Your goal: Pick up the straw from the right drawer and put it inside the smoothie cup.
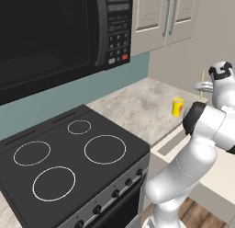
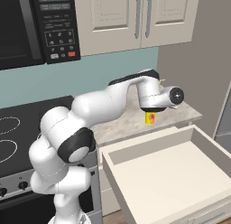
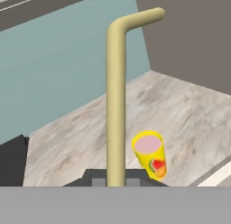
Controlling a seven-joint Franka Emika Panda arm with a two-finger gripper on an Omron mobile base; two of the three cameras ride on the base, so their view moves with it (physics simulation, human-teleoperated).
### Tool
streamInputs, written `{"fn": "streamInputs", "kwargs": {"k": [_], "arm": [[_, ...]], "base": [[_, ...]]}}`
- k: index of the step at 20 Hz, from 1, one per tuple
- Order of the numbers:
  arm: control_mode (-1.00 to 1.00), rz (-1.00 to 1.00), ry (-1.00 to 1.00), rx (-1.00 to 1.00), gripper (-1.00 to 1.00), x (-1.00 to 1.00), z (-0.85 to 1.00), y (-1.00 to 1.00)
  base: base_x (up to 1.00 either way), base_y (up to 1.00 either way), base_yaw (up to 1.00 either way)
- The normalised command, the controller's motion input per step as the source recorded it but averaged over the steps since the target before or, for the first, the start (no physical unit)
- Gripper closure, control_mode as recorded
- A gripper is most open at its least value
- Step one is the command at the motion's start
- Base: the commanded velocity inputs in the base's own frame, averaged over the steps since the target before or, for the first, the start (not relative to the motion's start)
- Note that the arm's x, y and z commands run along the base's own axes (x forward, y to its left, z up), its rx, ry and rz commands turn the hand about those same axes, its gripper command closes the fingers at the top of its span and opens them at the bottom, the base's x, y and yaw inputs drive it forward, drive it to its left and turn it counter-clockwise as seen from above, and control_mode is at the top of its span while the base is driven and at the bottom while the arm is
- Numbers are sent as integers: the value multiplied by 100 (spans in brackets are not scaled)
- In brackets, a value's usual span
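**One straw in hand, cup not yet reached**

We find the gripper (image 3: 115, 182) clamped tight on the straw (image 3: 115, 105), which rises from the fingers with a bent tip. The smoothie cup (image 3: 151, 154) stands on the counter (image 3: 189, 114) near the hand (pink contents visible, fruit picture on its side; no wording legible). The right drawer (image 2: 180, 173) hangs open. We judge the risks to be a straw end striking the cup's rim and tipping it, or the thin straw slipping.
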Motion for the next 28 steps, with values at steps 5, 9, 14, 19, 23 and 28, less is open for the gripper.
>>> {"fn": "streamInputs", "kwargs": {"k": [5, 9, 14, 19, 23, 28], "arm": [[-100, 0, -3, -4, 100, 31, -6, 0], [-100, 0, 0, -1, 100, 21, -13, 2], [-100, 0, 0, 0, 100, 5, 0, 10], [-100, 0, 0, 1, 100, 0, 0, 11], [-100, 0, 0, 0, 100, 0, -3, 28], [-100, 0, 0, 0, 100, 0, -7, 38]], "base": [[0, 0, 0], [0, 0, 0], [0, 0, 0], [0, 0, 0], [0, 0, 0], [0, 0, 0]]}}
